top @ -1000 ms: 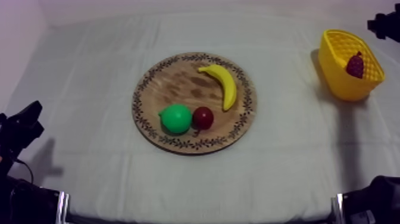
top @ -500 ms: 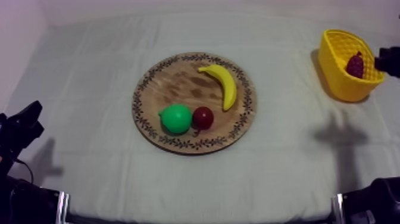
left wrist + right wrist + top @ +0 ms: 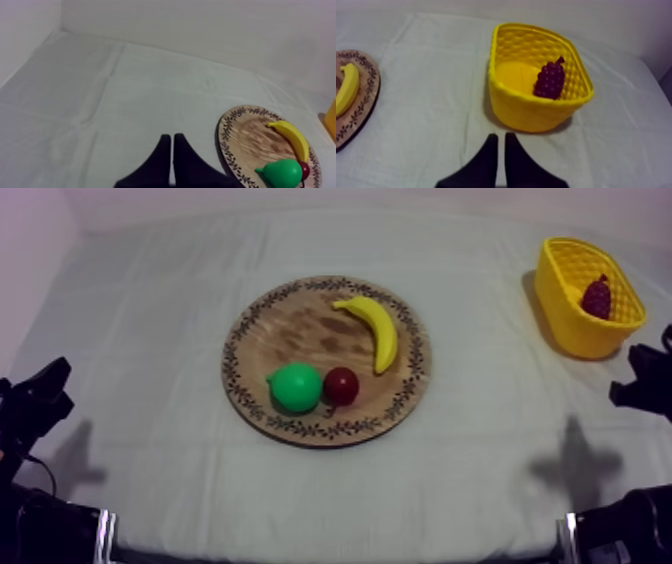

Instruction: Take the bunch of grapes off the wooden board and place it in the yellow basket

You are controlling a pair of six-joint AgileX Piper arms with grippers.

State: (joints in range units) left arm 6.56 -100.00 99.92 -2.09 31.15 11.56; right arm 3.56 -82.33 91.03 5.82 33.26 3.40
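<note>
While the bunch of grapes (image 3: 597,296) lies inside the yellow basket (image 3: 575,330) at the top view's upper right, the right gripper (image 3: 501,137) hangs near it, fingers together, empty; the left gripper (image 3: 171,138), lower left, is likewise narrow, empty.

- The grapes (image 3: 550,80), a dark purple bunch, lay inside the basket, leaning on one wall.
- The basket (image 3: 528,111), yellow and upright, stood at the bench's (image 3: 150,338) right side.
- The board (image 3: 300,328), round with a patterned rim, lay mid-bench, well apart from the basket.
</note>
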